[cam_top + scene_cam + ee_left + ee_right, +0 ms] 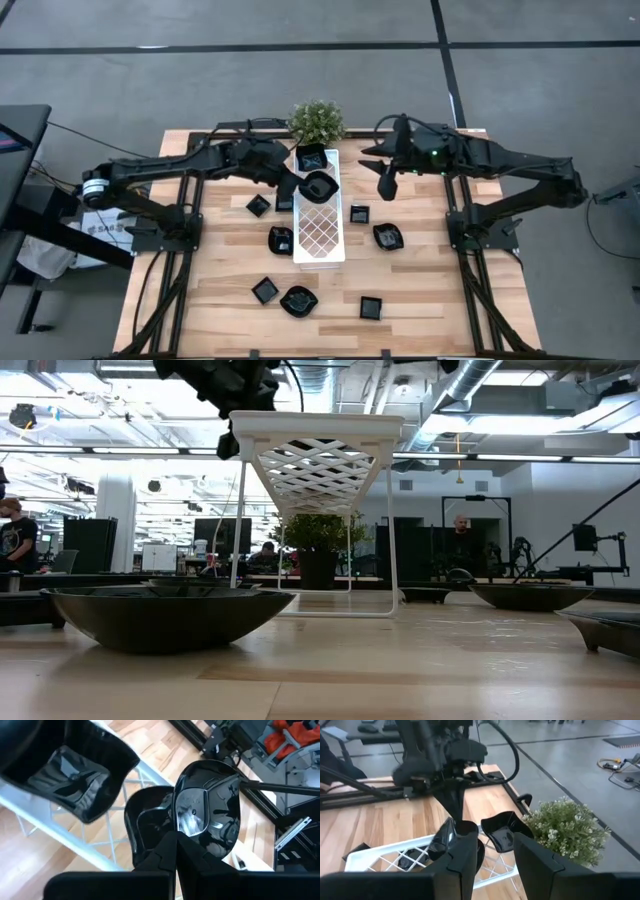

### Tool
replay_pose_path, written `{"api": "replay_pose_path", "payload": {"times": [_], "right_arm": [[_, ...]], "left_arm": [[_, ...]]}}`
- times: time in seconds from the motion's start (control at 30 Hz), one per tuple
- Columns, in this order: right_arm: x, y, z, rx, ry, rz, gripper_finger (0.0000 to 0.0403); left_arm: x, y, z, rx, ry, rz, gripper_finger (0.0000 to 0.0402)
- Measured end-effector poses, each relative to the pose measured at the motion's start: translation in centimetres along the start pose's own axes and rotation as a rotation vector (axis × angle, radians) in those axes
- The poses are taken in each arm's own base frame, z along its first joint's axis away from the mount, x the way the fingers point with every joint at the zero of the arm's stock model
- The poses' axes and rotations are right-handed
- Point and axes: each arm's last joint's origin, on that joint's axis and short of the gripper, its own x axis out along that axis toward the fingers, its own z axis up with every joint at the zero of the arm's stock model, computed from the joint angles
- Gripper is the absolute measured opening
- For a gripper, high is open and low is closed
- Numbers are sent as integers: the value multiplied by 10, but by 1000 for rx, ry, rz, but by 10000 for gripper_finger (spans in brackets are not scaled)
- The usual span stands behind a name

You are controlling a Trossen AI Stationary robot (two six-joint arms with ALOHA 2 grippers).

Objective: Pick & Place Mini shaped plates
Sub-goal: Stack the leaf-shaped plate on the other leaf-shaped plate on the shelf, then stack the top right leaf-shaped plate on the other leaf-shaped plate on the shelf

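No readable text, label, brand name, number or sign appears in any of the four views. A small pale patch on the left arm's base (100, 226) in the high view may carry lettering, but it is too small to make out. Screens in the room behind the table in the low view show nothing legible.

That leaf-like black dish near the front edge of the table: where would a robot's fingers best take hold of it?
Probably by the raised rim. The leaf-like dish lies flat and open side up on the table, clear of its neighbours, so coming straight down and pinching one long side edge, one finger inside and one outside, looks best.
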Motion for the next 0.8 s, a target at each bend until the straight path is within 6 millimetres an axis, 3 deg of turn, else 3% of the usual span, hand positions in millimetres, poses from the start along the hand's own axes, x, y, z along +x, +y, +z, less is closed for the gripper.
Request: {"api": "replay_pose_path", "payload": {"times": [0.47,0.8], "right_arm": [[-11,-2,-5,-9,43,-1,123],[-11,-2,-5,-9,43,-1,123]], "left_arm": [[0,4,-1,-7,12,37,7],[0,4,-2,-21,18,36,62]]}}
